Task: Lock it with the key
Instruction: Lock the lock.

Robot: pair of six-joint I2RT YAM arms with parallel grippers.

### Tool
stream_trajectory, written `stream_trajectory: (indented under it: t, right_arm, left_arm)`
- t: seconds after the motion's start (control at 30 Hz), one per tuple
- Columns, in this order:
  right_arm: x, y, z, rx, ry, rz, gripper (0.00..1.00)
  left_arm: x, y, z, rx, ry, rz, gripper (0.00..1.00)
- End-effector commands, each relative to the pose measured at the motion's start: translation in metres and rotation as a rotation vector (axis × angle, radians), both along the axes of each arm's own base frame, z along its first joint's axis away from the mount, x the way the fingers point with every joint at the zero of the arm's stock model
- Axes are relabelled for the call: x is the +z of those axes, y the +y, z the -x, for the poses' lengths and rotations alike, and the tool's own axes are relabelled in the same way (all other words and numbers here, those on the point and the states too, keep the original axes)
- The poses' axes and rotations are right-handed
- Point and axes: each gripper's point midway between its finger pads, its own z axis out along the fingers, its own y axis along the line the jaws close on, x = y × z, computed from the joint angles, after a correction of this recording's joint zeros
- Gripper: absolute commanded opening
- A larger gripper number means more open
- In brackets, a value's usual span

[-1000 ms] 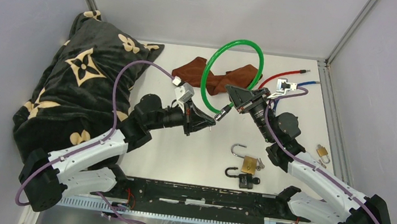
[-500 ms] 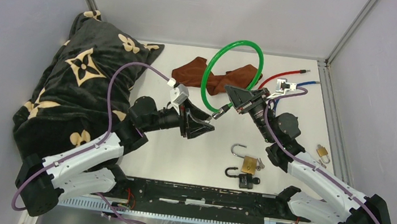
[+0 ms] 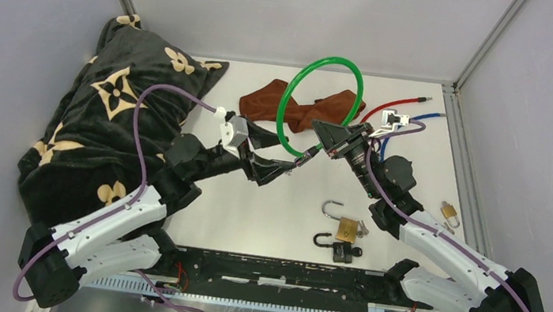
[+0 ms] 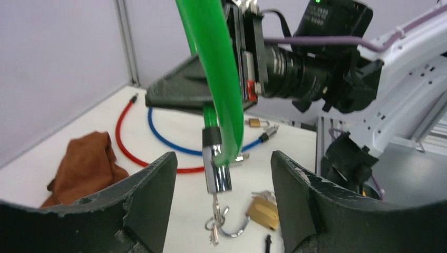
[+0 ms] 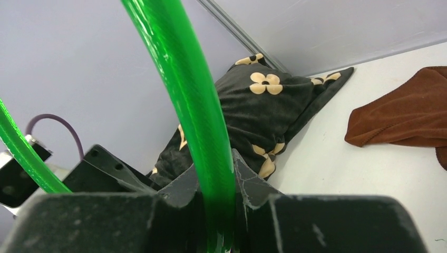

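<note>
Green cable (image 4: 216,63): we're seeing a thick, glossy, plastic-coated line bending into a round loop, raised over the table's rear-middle, above the brown cloth.
Barrel (image 4: 216,174): short cyl., black collar over shiny metal body, hanging at the loop's lower end betw. the two grippers.
Key bunch (image 4: 215,226): small metal keys on a ring, dangling straight below the barrel; we're not making out how deep the key is sitting.
R gripper (image 3: 327,137): matte black jaws pinching tight on the green cable just above the barrel, holding the loop up.
L gripper (image 4: 222,155): jaws standing wide, gripping nothing; rough-edged black fingers (image 4: 153,205) flanking the barrel w/ gaps showing both sides.
Table (image 3: 251,209): flat, white, smooth.
Brown cloth (image 3: 268,99): suede-like, lying crumpled at rear.
Blanket (image 3: 110,128): black plush w/ beige flower motifs, heaping up at left.
Red lead (image 4: 118,129), blue lead (image 3: 428,115): thin, curving at right rear, metal-tipped.
Brass padlock (image 3: 346,229): lying w/ shackle swung open; black padlock (image 3: 340,251) just nearer the arms; small brass padlock (image 3: 450,213) near right edge.
Hidden: the cable and own jaws are filling the R wrist view, so the barrel isn't showing there. The L wrist view is cutting off the loop's top. The joint betw. cable end and barrel is blurring; we can't tell if it's latched.
</note>
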Motion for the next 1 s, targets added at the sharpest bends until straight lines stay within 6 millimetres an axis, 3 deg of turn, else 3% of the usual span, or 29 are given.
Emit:
stream_trajectory:
  t: [0.0,0.13,0.23,0.3,0.67,0.97]
  right_arm:
    - [0.034,-0.002,0.005,0.011,-0.08,-0.074,0.0]
    - [0.035,-0.002,0.005,0.012,-0.084,-0.07,0.0]
    - [0.031,-0.003,0.004,0.002,-0.08,-0.057,0.0]
    - [0.028,-0.005,0.003,-0.01,-0.076,-0.045,0.0]
    - [-0.017,-0.012,-0.017,-0.085,0.008,0.069,0.0]
    - [-0.015,-0.015,-0.019,-0.103,-0.006,0.106,0.0]
  left_arm:
    - [0.049,-0.002,-0.01,0.037,-0.096,0.137,0.71]
    - [0.052,-0.013,-0.004,0.011,-0.098,0.159,0.54]
    - [0.065,-0.012,-0.002,0.014,-0.111,0.192,0.19]
    - [0.072,-0.009,-0.003,0.034,-0.119,0.203,0.04]
    - [0.1,0.008,0.002,0.064,-0.154,0.244,0.02]
    - [0.088,0.013,-0.001,0.094,-0.151,0.23,0.02]
